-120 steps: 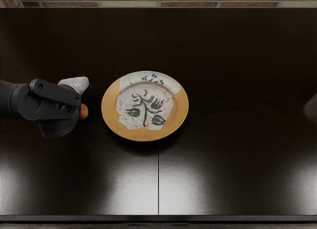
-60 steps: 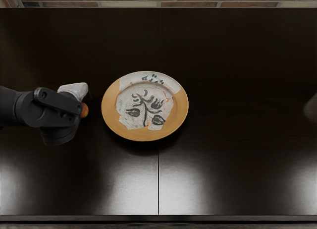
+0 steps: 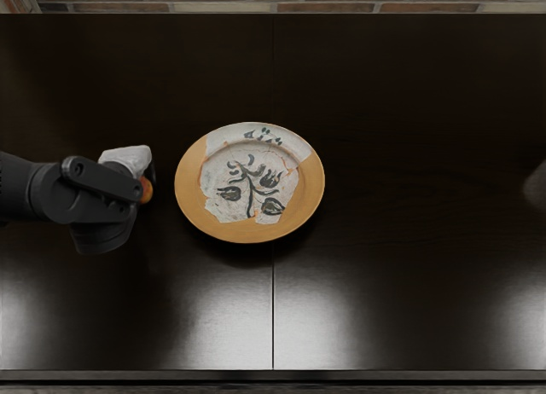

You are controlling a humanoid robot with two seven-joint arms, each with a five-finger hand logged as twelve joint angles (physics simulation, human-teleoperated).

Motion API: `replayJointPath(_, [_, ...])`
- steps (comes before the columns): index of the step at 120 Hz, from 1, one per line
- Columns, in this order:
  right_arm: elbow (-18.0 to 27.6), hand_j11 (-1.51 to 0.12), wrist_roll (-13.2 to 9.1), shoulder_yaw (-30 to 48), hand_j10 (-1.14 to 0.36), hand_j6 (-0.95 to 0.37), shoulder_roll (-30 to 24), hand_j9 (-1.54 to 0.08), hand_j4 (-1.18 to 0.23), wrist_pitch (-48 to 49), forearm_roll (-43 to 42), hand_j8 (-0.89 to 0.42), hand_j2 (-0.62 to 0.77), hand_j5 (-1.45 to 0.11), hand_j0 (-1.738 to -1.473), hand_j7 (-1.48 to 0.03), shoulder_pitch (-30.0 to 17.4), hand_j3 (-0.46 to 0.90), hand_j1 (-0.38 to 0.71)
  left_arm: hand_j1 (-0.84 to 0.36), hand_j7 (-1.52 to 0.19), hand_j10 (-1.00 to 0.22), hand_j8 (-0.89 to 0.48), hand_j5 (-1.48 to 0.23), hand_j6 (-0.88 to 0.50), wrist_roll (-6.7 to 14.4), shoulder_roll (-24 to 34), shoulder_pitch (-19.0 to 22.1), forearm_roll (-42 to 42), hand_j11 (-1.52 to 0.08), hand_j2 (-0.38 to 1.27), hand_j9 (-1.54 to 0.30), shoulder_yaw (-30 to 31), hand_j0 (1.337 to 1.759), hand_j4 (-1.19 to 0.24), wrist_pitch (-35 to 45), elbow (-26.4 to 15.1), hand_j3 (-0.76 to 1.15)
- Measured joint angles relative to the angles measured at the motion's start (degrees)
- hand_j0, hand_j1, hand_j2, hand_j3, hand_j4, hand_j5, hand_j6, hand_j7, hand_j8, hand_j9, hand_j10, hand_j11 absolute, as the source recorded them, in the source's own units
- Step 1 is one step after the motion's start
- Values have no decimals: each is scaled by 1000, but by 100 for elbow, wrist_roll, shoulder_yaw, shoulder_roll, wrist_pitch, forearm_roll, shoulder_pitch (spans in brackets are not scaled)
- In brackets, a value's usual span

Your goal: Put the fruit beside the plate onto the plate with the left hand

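Fruit [image 3: 147, 190] mostly behind left hand [image 3: 107, 198]

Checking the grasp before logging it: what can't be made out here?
Head view only:
1. The fruit: mostly hidden behind the left hand; kind unclear.
2. Grip on it: covered by the hand's dark back.
3. A pale shape at the right edge: cut off, unidentifiable.

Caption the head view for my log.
Left hand over the orange fruit, left of the plate on a dark table; fruit not yet on plate.
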Motion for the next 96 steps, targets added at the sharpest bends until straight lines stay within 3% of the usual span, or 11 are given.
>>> replayJointPath(25, [1,-43,-1,0,-33,-33,0,-43,-33,0,-1,-33,-7,-43,-1658,-43,0,0,-310,-261,-1121,-818,-462,-1098,-429,0,-9,10,-23,-1128,374,-1128,1,1647,-664,-4,37,-3])
replayJointPath(54, [2,-43,1,0,-33,-33,0,-43,-33,0,-1,-33,-7,-43,-1658,-43,0,0,-310,-233,-1142,-846,-460,-1104,-433,2,3,-1,-21,-1154,314,-1154,-2,1642,-684,-22,32,4])
replayJointPath(59, [2,-43,1,0,-33,-33,0,-43,-33,0,-1,-33,-7,-43,-1658,-43,0,0,-310,-250,-1144,-849,-462,-1112,-448,-2,42,-39,-31,-1154,471,-1154,-4,1644,-713,-48,18,3])
replayJointPath(68, [1,-43,1,0,-33,-33,0,-43,-33,0,-2,-33,-7,-43,-1658,-43,0,0,-310,-271,-1157,-854,-471,-1143,-442,-5,110,-114,-52,-1153,604,-1153,-7,1648,-748,-91,-20,2])
replayJointPath(70, [1,-43,0,0,-33,-33,0,-43,-33,0,-1,-33,-7,-43,-1658,-43,0,0,-310,-261,-1158,-855,-482,-1151,-445,-6,135,-148,-54,-1152,513,-1152,-9,1648,-753,-98,-32,2])
replayJointPath(80, [2,-43,0,0,-33,-33,0,-43,-33,0,0,-33,-7,-43,-1658,-43,0,0,-310,-304,-1163,-859,-472,-1177,-441,-7,261,-290,-65,-1152,643,-1151,-13,1651,-777,-120,-124,1])
replayJointPath(90, [2,-43,1,0,-33,-33,0,-43,-33,0,0,-33,-7,-43,-1658,-43,0,0,-310,-293,-1174,-861,-459,-1198,-438,-8,522,-540,-73,-1152,572,-1151,-29,1652,-792,-134,-290,1])
replayJointPath(96, [1,-43,1,0,-33,-33,0,-43,-33,0,0,-33,-7,-43,-1658,-43,0,0,-310,-312,-1174,-862,-464,-1196,-438,-7,667,-685,-72,-1151,623,-1150,-41,1653,-804,-136,-430,1])
